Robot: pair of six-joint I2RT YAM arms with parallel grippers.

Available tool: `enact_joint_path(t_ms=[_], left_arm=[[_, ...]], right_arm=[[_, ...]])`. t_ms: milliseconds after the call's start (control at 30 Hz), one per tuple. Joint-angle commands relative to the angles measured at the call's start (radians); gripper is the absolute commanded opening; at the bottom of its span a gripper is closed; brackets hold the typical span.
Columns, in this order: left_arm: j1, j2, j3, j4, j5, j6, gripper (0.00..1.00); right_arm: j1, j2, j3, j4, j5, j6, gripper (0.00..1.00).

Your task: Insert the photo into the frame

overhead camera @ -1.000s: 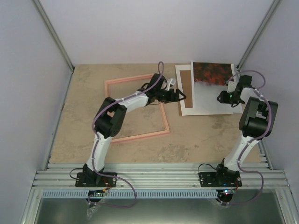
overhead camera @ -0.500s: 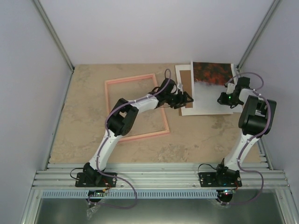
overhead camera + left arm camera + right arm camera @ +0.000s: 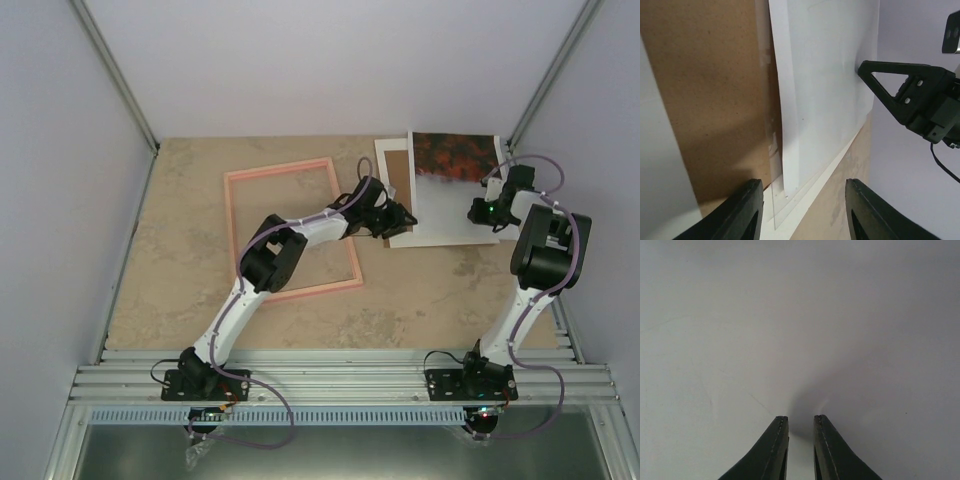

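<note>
Your left gripper stood open, its two fingers well apart, and the near left corner of the photo lay in the gap between them. That edge of the photo was curled up a little off what lay beneath it. Neither finger visibly touched the paper.

Seen from above, that gripper sat just beyond the frame's right rail, on the side away from the frame. Next to the gripper on the frame's side lay a brown cardboard backing board, and under the stack a white sheet showed at the near edge.

Your right gripper hung on the far side of the photo from the frame, jaws drawn in to a narrow slit, tips down on the photo's pale part. A small shadowed pucker sat at the tips. You could not tell whether paper was pinched.

The photo lay flat on the table, picture side up, to the right of the frame and clear of it. The frame's opening showed only bare table.
</note>
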Motion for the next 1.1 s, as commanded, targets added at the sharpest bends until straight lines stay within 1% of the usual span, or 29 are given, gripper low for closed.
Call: enact_joint_path(t_ms=[0,67,167,233,300,500,633,833,1067], left_arm=[[-0.021,0.071,0.006,-0.023,0.009,-0.047,0.47],[-0.02,0.086,0.026,-0.014,0.016,-0.046,0.46],[-0.021,0.091,0.043,0.012,0.019,-0.05,0.37],[-0.021,0.09,0.055,0.024,0.016,-0.047,0.3],[-0.02,0.085,0.061,0.047,0.014,-0.049,0.21],[-0.011,0.041,0.056,0.068,-0.004,-0.03,0.0],[0.006,-0.023,0.037,0.061,-0.028,0.008,0.0],[0.033,-0.198,-0.044,0.021,-0.075,0.178,0.0],[0.062,-0.363,-0.116,-0.1,-0.103,0.359,0.0]], right_arm=[[0.016,0.089,-0.053,-0.077,0.093,0.005,0.17],[0.02,0.091,-0.05,-0.077,0.1,0.005,0.17],[0.022,0.092,-0.048,-0.077,0.102,0.009,0.17],[0.024,0.094,-0.047,-0.079,0.102,0.008,0.17],[0.024,0.094,-0.047,-0.079,0.1,0.008,0.17],[0.023,0.092,-0.047,-0.083,0.094,0.008,0.17],[0.024,0.087,-0.04,-0.083,0.1,0.008,0.17],[0.021,0.091,-0.023,-0.094,0.109,0.001,0.17],[0.014,0.088,-0.009,-0.095,0.122,-0.014,0.17]])
